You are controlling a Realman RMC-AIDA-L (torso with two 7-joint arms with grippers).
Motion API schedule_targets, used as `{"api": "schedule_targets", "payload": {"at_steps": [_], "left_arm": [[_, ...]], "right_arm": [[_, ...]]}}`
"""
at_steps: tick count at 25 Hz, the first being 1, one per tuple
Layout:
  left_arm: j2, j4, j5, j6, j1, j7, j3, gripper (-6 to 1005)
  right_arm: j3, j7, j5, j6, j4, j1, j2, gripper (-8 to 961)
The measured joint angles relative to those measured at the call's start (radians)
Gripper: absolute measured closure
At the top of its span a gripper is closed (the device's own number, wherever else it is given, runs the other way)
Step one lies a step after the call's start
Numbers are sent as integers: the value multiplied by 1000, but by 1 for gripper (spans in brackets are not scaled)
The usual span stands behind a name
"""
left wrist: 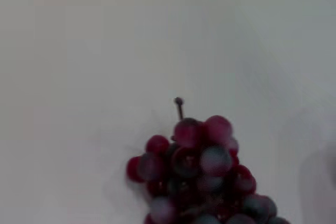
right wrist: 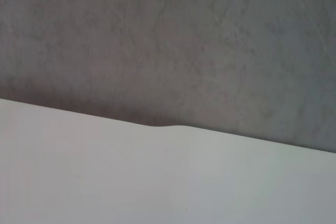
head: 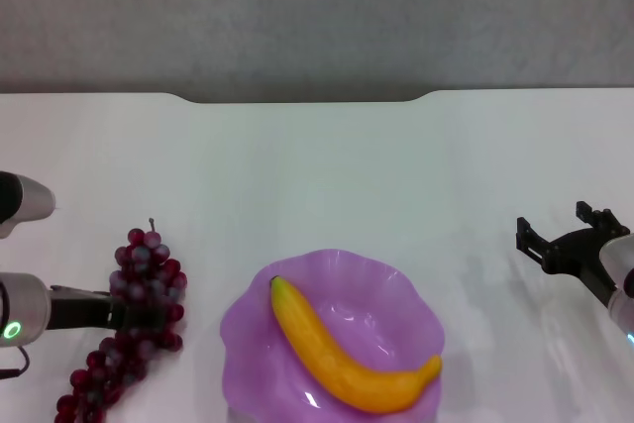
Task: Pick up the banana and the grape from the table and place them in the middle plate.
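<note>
- Lying in the head view: banana [head: 349,364] already across the purple plate [head: 248,329], smooth and yellow-orange, greenish tip toward the far-left rim, curve resting in the shallow bowl.
- Resting on the white table [head: 327,175] left of the plate, apart from it: grapes [head: 129,329], a long dark red bunch with the thin stem pointing away.
- Reaching into the bunch's middle from the left edge: left gripper [head: 137,316]; dark fingers lost among the berries, so cannot tell whether apart or clamped.
- Hovering well right of the plate, holding nothing: right gripper [head: 540,245], black fingers spread apart.
- Showing in the left wrist view: top of the grapes [left wrist: 202,169], round berries with whitish bloom, knobbed stem standing free on matte white.
- Showing in the right wrist view: only the table [right wrist: 131,177] with its notched far edge and a mottled grey wall [right wrist: 173,40].
- Judging handling: bunch probably light but floppy and lumpy; best pinched across the thick middle, gently, not by the thin stem.
- Expecting the scalloped translucent plate to be slick; room left beside the banana.
</note>
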Motion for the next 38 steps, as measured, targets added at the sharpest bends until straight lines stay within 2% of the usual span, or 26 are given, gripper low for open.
{"api": "schedule_targets", "payload": {"at_steps": [5, 14, 24, 35, 38], "left_arm": [[1, -73, -46, -11, -42, 43, -15, 106], [-2, -111, -45, 39, -56, 36, -16, 112], [-2, -144, -39, 101, -56, 29, -39, 211], [-2, -163, -45, 118, -57, 47, -37, 575], [-2, -160, -53, 125, -52, 50, -38, 630]], "right_arm": [[0, 0, 0, 0, -1, 1, -1, 71], [0, 0, 0, 0, 0, 3, 0, 71], [0, 0, -1, 0, 1, 5, 0, 71], [-2, 0, -4, 0, 4, 8, -1, 72], [-3, 0, -17, 0, 5, 8, 0, 73]]}}
